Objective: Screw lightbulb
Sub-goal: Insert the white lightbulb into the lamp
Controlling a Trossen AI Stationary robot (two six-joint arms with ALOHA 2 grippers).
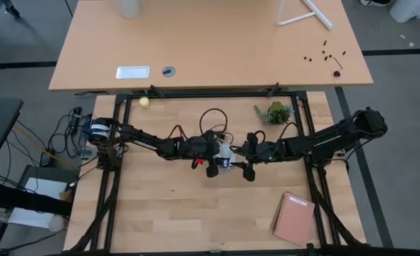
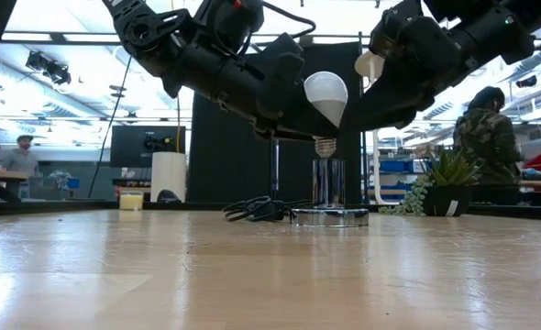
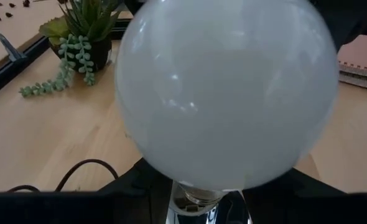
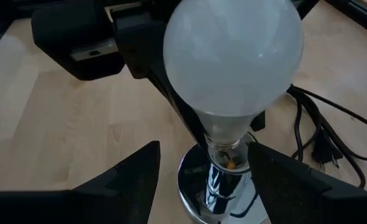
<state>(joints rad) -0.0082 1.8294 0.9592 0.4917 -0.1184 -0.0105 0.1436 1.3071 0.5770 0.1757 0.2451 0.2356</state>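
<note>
From my remote seat I see a long tan wooden desk (image 1: 210, 43) on grey floor (image 1: 402, 107) beyond the light butcher-block worktable (image 1: 181, 213), past where the end effectors meet. Behind them stands a black panel (image 2: 225, 156), with a dark monitor (image 2: 147, 145) off to one side, and bright ceiling lights (image 2: 69, 82) above. A person in a camouflage jacket (image 2: 486, 137) stands far back.

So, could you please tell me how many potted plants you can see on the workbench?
1. The potted plant stands near the bench's far edge on the right arm's side, beyond the lightbulb. Part of the bench under the arms is hidden.
</note>
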